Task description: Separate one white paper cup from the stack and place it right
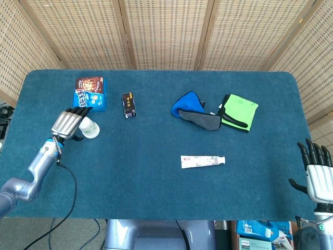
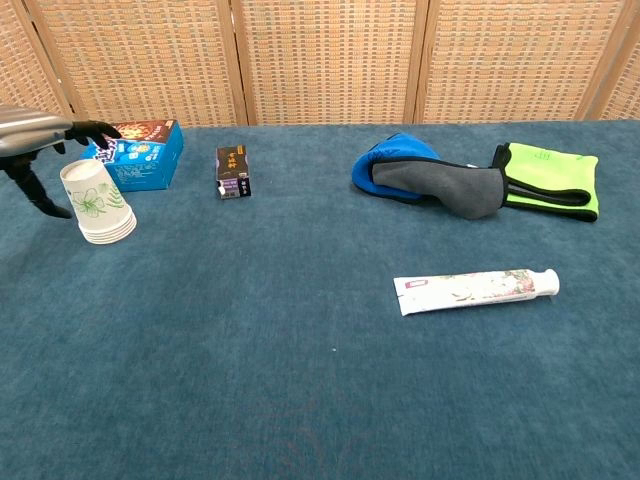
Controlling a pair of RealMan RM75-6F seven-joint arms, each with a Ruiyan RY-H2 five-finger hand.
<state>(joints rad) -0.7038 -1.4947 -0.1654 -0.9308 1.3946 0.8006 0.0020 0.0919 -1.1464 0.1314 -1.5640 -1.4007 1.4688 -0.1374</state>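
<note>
White paper cups [image 2: 98, 203] with green leaf print, teal table [image 1: 156, 182], lime-green cloth [image 1: 239, 111], blue cloth [image 1: 186, 103]

The table [image 2: 200, 380] under my arms wears a matt blue cloth with a rough, carpet-like nap. My left hand [image 1: 68, 123] has a smooth silvery metal back and black fingers. The cups [image 2: 96, 203] look like matt white paper with a green print. The blue box [image 2: 140, 150] is glossy printed card, the tube [image 2: 475, 289] smooth plastic, the green cloth [image 2: 548, 179] soft. The screen [image 2: 330, 60] behind looks woven in wood frames.
</note>
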